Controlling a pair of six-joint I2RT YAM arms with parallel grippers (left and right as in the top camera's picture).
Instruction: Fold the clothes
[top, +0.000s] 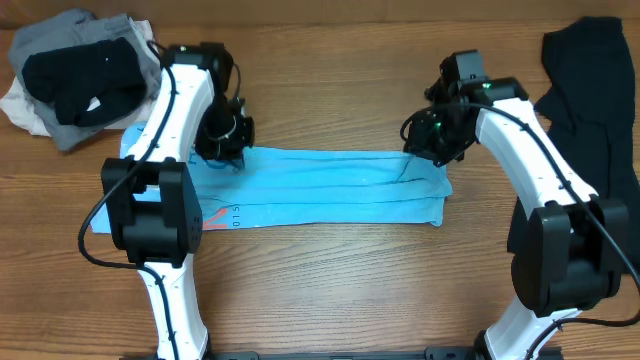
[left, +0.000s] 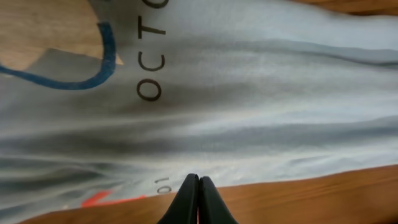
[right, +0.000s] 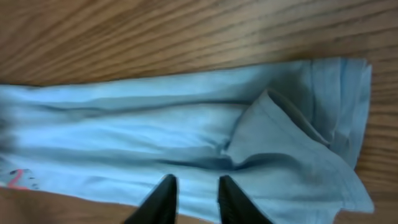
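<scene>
The clothes here are chiefly a sky-blue T-shirt (top: 320, 185), lying flat as a long folded strip across the middle of the table. My left gripper (top: 228, 155) hovers over the strip, left of its middle. In the left wrist view it (left: 198, 178) is shut, tips together at the border between the shirt (left: 249, 93) and bare wood, with no fabric seen pinched. My right gripper (top: 425, 150) hovers over the strip's right end. Its jaws (right: 194, 183) stand a little apart above the shirt (right: 124, 137), beside a turned-over flap (right: 286, 149).
A heap of grey, black and white garments (top: 70, 70) lies at the back left corner. A large black garment (top: 590, 90) is spread along the right side, partly under the right arm. Dark lettering (left: 152, 62) and a red mark (left: 99, 199) are printed on the shirt.
</scene>
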